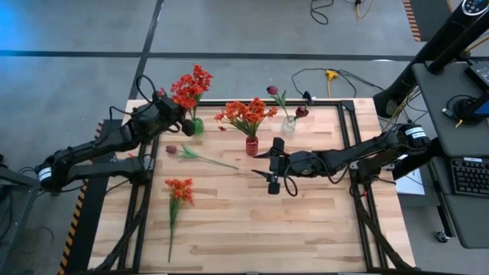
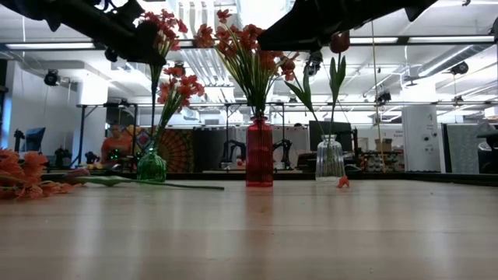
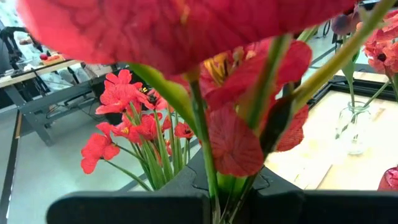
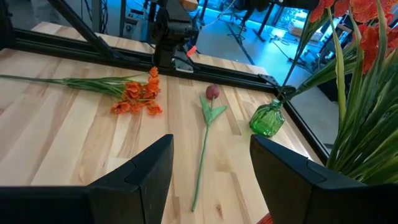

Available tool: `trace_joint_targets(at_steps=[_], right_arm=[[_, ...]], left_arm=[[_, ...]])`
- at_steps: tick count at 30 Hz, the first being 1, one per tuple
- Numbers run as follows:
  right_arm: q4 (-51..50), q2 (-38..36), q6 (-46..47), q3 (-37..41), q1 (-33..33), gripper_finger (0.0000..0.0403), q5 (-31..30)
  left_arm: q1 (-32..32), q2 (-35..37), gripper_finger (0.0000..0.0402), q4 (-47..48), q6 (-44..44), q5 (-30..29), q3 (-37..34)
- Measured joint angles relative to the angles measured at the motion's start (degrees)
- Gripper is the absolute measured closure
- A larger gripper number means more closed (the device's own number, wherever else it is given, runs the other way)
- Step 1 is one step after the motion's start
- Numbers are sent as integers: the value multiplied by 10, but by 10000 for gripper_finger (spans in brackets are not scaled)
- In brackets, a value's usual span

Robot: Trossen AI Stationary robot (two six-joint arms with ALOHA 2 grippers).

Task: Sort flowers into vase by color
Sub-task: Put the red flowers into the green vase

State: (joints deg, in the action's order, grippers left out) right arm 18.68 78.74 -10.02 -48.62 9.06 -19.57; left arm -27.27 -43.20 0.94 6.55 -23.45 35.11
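A green vase (image 1: 197,126) (image 2: 152,166) holds red flowers (image 1: 191,85). My left gripper (image 1: 183,122) (image 3: 217,202) is beside it, above its mouth, shut on red-flower stalks. A red vase (image 1: 251,145) (image 2: 259,152) holds orange-red flowers (image 1: 246,114). A clear vase (image 1: 288,124) (image 2: 330,159) holds maroon tulips (image 1: 272,90). One maroon tulip (image 1: 173,150) (image 4: 212,92) and an orange bunch (image 1: 179,189) (image 4: 137,96) lie flat on the table. My right gripper (image 1: 271,169) (image 4: 211,180) hovers open right of the red vase, facing the lying tulip. My left gripper pinches thin green stalks (image 3: 214,183) of red flowers between its two fingers, just under the blooms. It comes in from the table's left side, above the green vase. The stalks (image 2: 155,101) run down from the hold into the vase's mouth, roughly upright.
A small red petal (image 1: 221,128) (image 2: 342,182) lies on the wood between the vases. Black frame rails (image 1: 348,137) run along the table's sides. Bare wood (image 1: 290,229) stretches across the near half, right of the lying orange bunch. Cables and equipment sit on the floor beyond the far edge.
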Motion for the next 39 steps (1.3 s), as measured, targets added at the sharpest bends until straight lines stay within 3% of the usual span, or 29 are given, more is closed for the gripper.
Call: trace_joint_targets(at_steps=[24,39], right_arm=[[0,0,-5,0,0,197,0],[0,0,-5,0,0,197,0]], left_arm=[[-7,-14,400,-15,0,-2,-1],[-11,-7,400,-57,3,-22,-38]])
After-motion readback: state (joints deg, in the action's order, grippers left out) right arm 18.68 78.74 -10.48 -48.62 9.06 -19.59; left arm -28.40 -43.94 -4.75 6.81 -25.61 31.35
